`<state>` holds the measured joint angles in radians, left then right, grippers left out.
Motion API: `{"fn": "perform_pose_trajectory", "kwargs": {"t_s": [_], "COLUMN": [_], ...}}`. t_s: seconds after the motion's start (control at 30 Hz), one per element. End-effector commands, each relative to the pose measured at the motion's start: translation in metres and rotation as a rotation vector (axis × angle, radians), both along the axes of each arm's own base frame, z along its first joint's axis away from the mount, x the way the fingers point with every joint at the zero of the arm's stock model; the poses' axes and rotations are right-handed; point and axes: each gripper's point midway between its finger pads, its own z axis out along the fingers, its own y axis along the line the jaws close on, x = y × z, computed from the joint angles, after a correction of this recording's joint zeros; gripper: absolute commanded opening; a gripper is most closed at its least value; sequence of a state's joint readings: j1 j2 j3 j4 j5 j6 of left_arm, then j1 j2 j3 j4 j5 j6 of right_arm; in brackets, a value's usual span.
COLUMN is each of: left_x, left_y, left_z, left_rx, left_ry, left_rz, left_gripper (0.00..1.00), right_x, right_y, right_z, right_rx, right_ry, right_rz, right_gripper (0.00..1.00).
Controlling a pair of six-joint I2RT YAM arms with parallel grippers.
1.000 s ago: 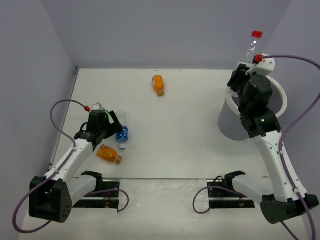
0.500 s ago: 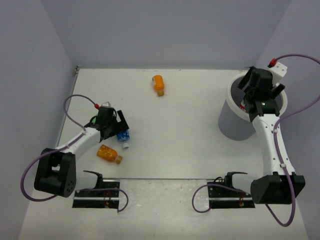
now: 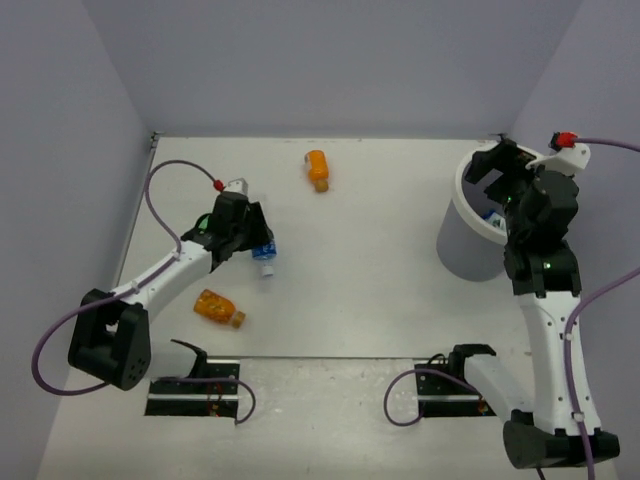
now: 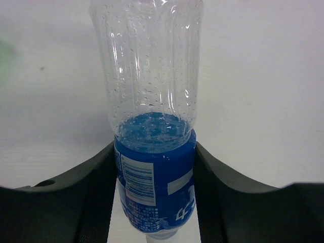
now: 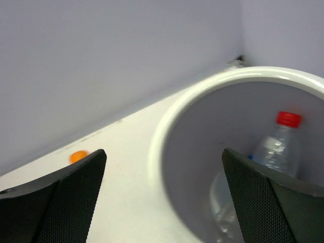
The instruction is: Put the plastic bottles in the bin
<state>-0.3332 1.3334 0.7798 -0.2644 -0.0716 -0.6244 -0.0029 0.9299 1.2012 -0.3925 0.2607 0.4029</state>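
My left gripper [image 3: 250,240] is shut on a clear plastic bottle with a blue label [image 4: 154,187] and white cap [image 3: 266,268], left of the table's middle. Both fingers press the label, and the clear body [image 4: 149,66] points toward the wrist camera. My right gripper [image 3: 490,165] hangs open and empty over the white bin [image 3: 462,250] at the far right. A clear red-capped bottle [image 5: 278,147] stands inside the bin [image 5: 202,83]. One orange bottle [image 3: 317,169] lies at the far middle, another orange bottle [image 3: 218,308] near the left arm.
Lilac walls close the table on the left, back and right. The bin stands close to the right wall. Both arm bases and their purple cables sit along the near edge.
The left gripper closed on the blue-labelled bottle and carried it right and farther back. The right gripper let go of the red-capped bottle, which now sits in the bin.
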Motion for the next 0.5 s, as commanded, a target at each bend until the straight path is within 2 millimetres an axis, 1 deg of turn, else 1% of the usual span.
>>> {"fn": "perform_pose_trajectory", "kwargs": {"t_s": [0.0,0.03,0.07,0.1,0.13,0.17,0.2,0.23,0.27,0.3,0.33,0.37,0.47], "left_x": [0.020,0.017,0.017,0.010,0.003,-0.005,-0.011,-0.021,-0.031,-0.037,-0.044,-0.051,-0.065], "left_y": [-0.065,-0.080,-0.094,-0.117,-0.131,-0.142,-0.153,-0.168,-0.178,-0.182,-0.186,-0.190,-0.199], "left_z": [0.072,0.082,0.099,0.117,0.127,0.144,0.151,0.171,0.190,0.197,0.204,0.218,0.239], "left_rx": [-0.009,-0.007,-0.001,0.004,-0.015,-0.011,-0.011,-0.049,-0.090,-0.114,-0.141,-0.183,-0.246], "left_ry": [-0.224,-0.257,-0.308,-0.380,-0.418,-0.486,-0.527,-0.611,-0.678,-0.700,-0.725,-0.775,-0.863], "left_rz": [-0.210,-0.262,-0.323,-0.415,-0.452,-0.510,-0.551,-0.605,-0.646,-0.671,-0.699,-0.727,-0.769], "left_gripper": [0.11,0.08,0.06,0.01,0.00,0.00,0.00,0.00,0.00,0.00,0.00,0.00,0.00], "right_x": [0.000,-0.001,-0.007,-0.011,-0.009,-0.019,-0.022,-0.023,-0.027,-0.031,-0.031,-0.029,-0.026], "right_y": [0.085,0.103,0.128,0.158,0.168,0.191,0.201,0.215,0.225,0.229,0.233,0.236,0.239], "right_z": [0.032,0.033,0.036,0.034,0.033,0.029,0.028,0.026,0.026,0.028,0.023,0.016,0.014], "right_rx": [-0.003,-0.006,-0.003,0.009,0.010,0.027,0.038,0.055,0.065,0.070,0.083,0.097,0.084], "right_ry": [-0.130,-0.136,-0.145,-0.130,-0.120,-0.096,-0.081,-0.060,-0.052,-0.049,-0.020,0.018,0.042], "right_rz": [0.424,0.511,0.652,0.812,0.847,0.982,1.051,1.136,1.205,1.242,1.267,1.285,1.277], "right_gripper": [0.99,0.99,0.99,0.99,0.99,0.99,0.99,0.99,0.99,0.99,0.99,0.99,0.99]}}
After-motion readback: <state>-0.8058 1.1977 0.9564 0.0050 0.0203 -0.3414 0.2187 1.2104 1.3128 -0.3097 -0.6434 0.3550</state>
